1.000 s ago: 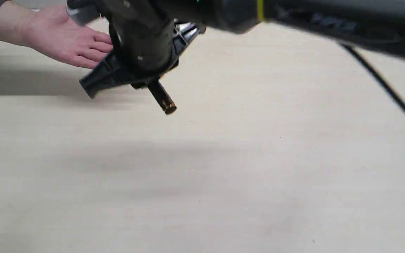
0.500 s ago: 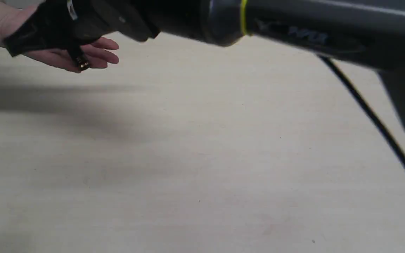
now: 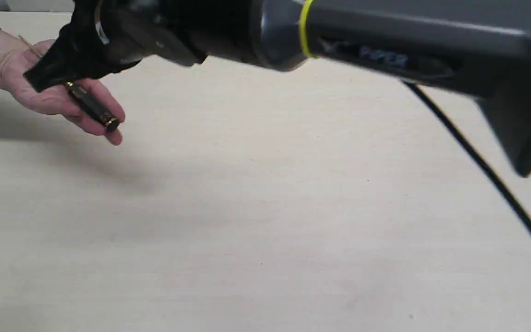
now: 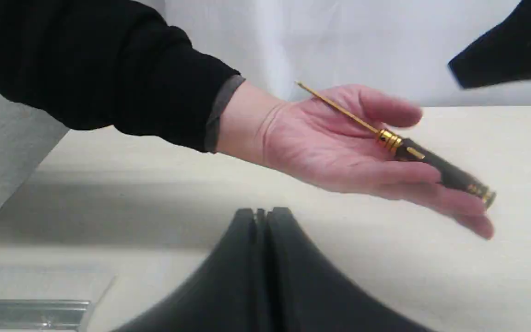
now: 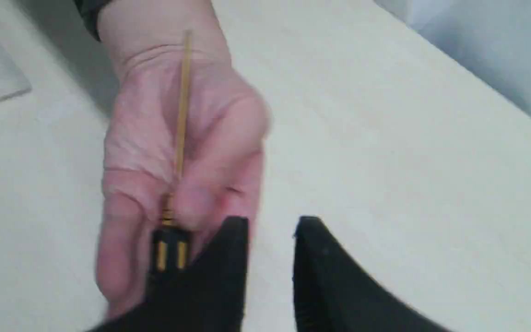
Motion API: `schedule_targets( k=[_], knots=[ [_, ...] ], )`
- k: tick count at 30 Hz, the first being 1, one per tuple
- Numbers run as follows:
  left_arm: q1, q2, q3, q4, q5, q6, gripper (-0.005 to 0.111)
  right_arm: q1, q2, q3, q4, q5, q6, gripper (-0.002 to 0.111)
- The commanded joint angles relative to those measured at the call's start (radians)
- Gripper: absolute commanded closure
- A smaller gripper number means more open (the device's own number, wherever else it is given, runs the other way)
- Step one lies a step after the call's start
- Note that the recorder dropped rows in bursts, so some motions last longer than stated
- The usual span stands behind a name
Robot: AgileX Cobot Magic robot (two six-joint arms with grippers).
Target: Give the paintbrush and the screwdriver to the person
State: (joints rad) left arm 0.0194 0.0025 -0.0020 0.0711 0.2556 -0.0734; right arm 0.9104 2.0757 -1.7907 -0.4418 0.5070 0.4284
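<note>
The screwdriver (image 3: 92, 106) lies across the person's open palm (image 3: 39, 99), its thin gold shaft toward the wrist and its black handle with gold rings out past the fingers. My right gripper (image 5: 270, 226) hovers just beside the handle (image 5: 168, 249), open, with nothing between its fingers. In the left wrist view the screwdriver (image 4: 431, 161) rests on the hand (image 4: 330, 147), and the right gripper's tip (image 4: 510, 55) hangs above it. My left gripper (image 4: 261, 214) is well above the table, short of the hand, shut and holding nothing. The paintbrush is out of view.
The right arm (image 3: 385, 50) stretches across the top of the exterior view, trailing a black cable (image 3: 477, 161). A flat clear piece with a silver metal strip (image 4: 30, 313) lies on the pale table (image 3: 265, 230) near the left gripper.
My right gripper carried the screwdriver leftward over the person's hand and opened. The screwdriver now lies in the palm, which has sunk a little.
</note>
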Motion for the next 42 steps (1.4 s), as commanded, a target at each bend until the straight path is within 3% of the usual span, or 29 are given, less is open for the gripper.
schedule_targets(
  k=[1, 5, 14, 25, 30, 42],
  knots=[
    [-0.008, -0.002, 0.002, -0.001, -0.008, -0.002, 0.107, -0.005, -0.109, 0.005, -0.039, 0.136, -0.005, 0.104],
    [-0.008, -0.002, 0.002, -0.001, -0.006, -0.002, 0.107, -0.001, -0.246, 0.076, -0.084, 0.204, -0.008, 0.104],
    [-0.008, -0.002, 0.002, -0.001, -0.006, -0.002, 0.107, 0.014, -0.652, 0.507, -0.119, 0.065, 0.058, 0.104],
    [-0.008, -0.002, 0.002, -0.001, -0.006, -0.002, 0.107, 0.146, -1.149, 0.927, -0.21, 0.043, 0.194, 0.104],
    [-0.008, -0.002, 0.002, -0.003, -0.004, -0.002, 0.107, 0.151, -1.332, 1.001, -0.122, 0.077, 0.215, 0.104],
    [-0.008, -0.002, 0.002, -0.003, -0.006, -0.002, 0.107, 0.151, -1.609, 1.006, -0.119, 0.074, 0.215, 0.104]
  ],
)
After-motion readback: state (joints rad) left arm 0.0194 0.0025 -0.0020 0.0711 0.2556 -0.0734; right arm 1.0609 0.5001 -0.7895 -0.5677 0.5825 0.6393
